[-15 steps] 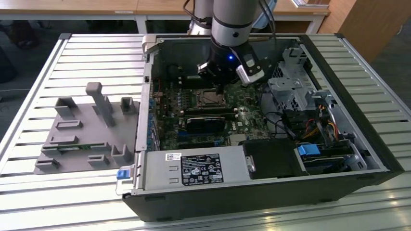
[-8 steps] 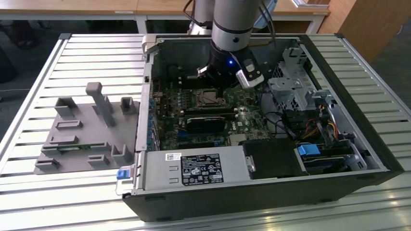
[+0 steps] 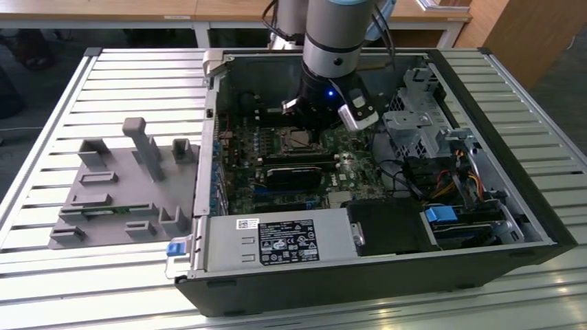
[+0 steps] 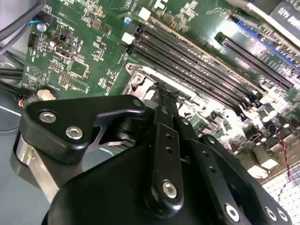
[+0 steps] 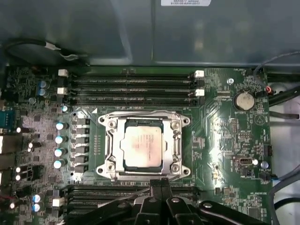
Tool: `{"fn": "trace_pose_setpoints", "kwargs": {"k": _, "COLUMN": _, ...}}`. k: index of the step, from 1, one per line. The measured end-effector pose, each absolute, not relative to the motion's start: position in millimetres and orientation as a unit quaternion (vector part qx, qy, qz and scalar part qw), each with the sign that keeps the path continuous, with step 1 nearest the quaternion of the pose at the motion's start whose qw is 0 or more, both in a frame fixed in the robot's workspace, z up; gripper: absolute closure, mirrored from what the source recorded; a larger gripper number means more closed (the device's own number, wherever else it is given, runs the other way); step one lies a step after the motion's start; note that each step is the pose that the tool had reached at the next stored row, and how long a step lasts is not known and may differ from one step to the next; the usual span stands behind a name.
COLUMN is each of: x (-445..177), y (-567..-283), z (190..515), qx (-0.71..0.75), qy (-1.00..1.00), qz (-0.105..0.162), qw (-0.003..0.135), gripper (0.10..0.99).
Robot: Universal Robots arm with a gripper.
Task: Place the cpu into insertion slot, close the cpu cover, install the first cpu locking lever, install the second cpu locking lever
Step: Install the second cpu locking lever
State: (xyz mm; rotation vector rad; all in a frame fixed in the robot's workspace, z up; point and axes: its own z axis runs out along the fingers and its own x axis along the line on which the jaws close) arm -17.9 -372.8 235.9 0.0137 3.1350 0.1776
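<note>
At the centre of the first wrist view, the cpu [image 5: 142, 148] lies flat in the insertion slot [image 5: 128, 165], with the cpu cover [image 5: 111, 149] folded down around it as a silver frame on the green motherboard [image 5: 225, 154]. The gripper [image 5: 159, 183] hovers just beside the socket's lower edge, its black fingers [image 5: 163, 188] pressed together and holding nothing. In the exterior view, the arm [image 3: 334, 41] reaches down into the open computer case [image 3: 513, 227] from the upper middle of the frame.

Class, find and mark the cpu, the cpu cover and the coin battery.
cpu [image 5: 143, 147], first wrist view, centre of its metal top.
cpu cover [image 5: 111, 149], first wrist view, frame's side bar.
coin battery [image 5: 243, 100], first wrist view, its face.
</note>
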Motion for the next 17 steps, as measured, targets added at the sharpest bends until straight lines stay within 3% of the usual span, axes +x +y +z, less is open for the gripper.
{"fn": "trace_pose_setpoints", "kwargs": {"k": 17, "x": -47.9, "y": -379.3, "z": 226.9, "qx": 0.004, "qy": 0.998, "qz": 0.058, "qw": 0.001, "gripper": 0.98}}
